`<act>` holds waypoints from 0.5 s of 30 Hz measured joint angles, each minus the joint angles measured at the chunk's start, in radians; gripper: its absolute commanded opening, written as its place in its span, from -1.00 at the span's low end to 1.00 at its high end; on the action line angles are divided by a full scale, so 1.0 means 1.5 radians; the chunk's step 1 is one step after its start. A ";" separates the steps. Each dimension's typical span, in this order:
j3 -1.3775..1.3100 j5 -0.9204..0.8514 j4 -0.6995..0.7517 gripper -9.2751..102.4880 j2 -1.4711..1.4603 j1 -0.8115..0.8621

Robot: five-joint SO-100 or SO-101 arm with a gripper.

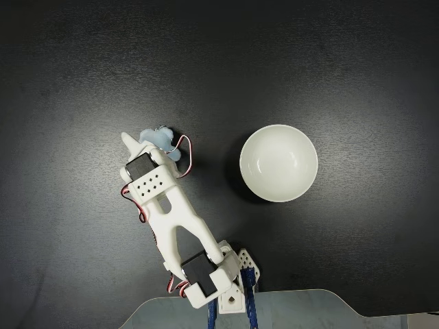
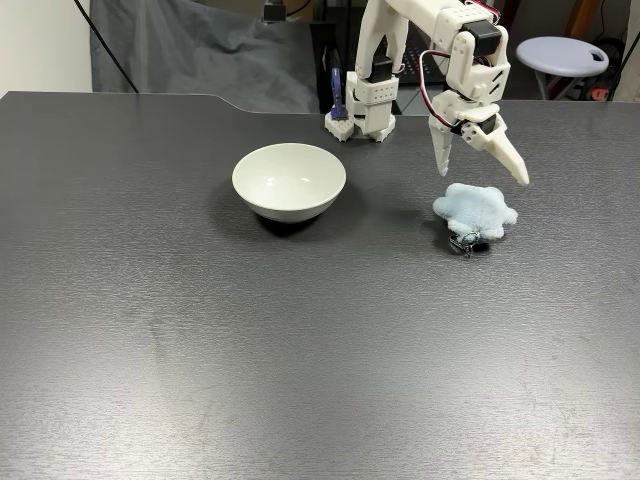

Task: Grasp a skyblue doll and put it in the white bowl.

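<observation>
One skyblue doll (image 2: 476,210): a small fluffy pale-blue plush with stubby limbs, lying flat on the dark grey counter (image 2: 200,350), with one small metal loop and a dark tag at its near edge in a fixed view. In the top-down fixed view the doll (image 1: 159,139) shows partly from under the arm's wrist, to the left of the bowl and well apart from it. One white bowl (image 2: 289,181): round, glossy, plain, upright, holding nothing; seen from above as a clean circle (image 1: 278,163) right of centre. One white arm (image 1: 175,219) with black servo blocks and red-and-white wiring, its base (image 2: 365,110) fixed at the far edge of the counter in the front-facing fixed view. One gripper (image 2: 480,165): two white pointed fingers spread apart, pointing down, poised just above the doll with nothing between them; one fingertip (image 2: 517,175) hangs over the doll's right side and the other reaches down on its left, neither clearly touching the plush. From above, the gripper (image 1: 147,145) sits over the doll's position, one white finger tip projecting to the upper left. One round stool (image 2: 567,52), pale-topped, behind the counter at upper right. One dark cloth backdrop (image 2: 180,50) behind the counter at upper left.
</observation>
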 measured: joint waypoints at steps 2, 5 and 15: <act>0.000 0.000 -0.011 0.38 -0.004 0.001; 0.000 0.003 -0.031 0.38 -0.027 -0.007; 0.000 0.002 -0.049 0.38 -0.046 -0.025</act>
